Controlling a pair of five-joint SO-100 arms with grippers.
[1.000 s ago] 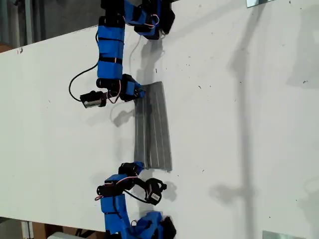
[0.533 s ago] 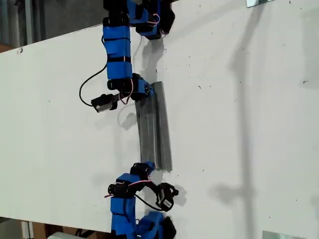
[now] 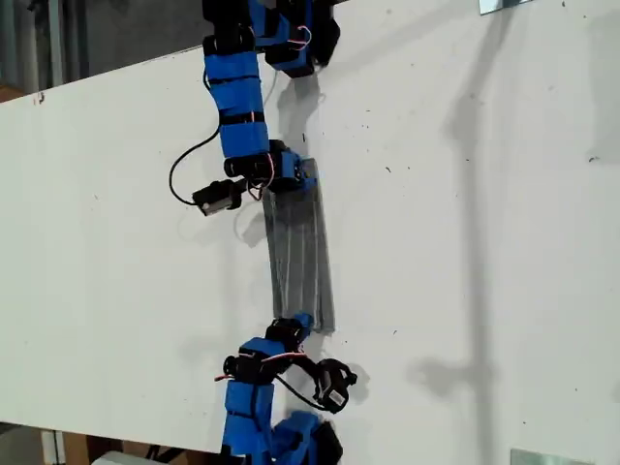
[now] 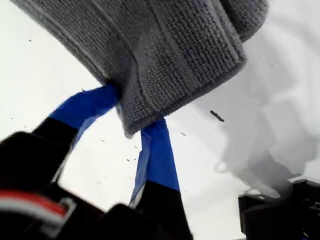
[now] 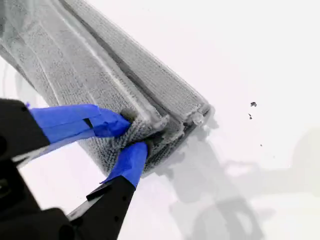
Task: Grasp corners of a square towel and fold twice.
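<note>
The towel [image 3: 298, 254], folded into a narrow strip, lies on the middle of the white table [image 3: 465, 242]. One end is pinched between the closed jaws of my first gripper [image 4: 131, 129], the other by my second gripper [image 5: 131, 136].

My first gripper [image 4: 134, 125] apparently pinches the towel [image 4: 170, 55].

Both arms carried the towel [image 3: 298, 254] edge rightward.
</note>
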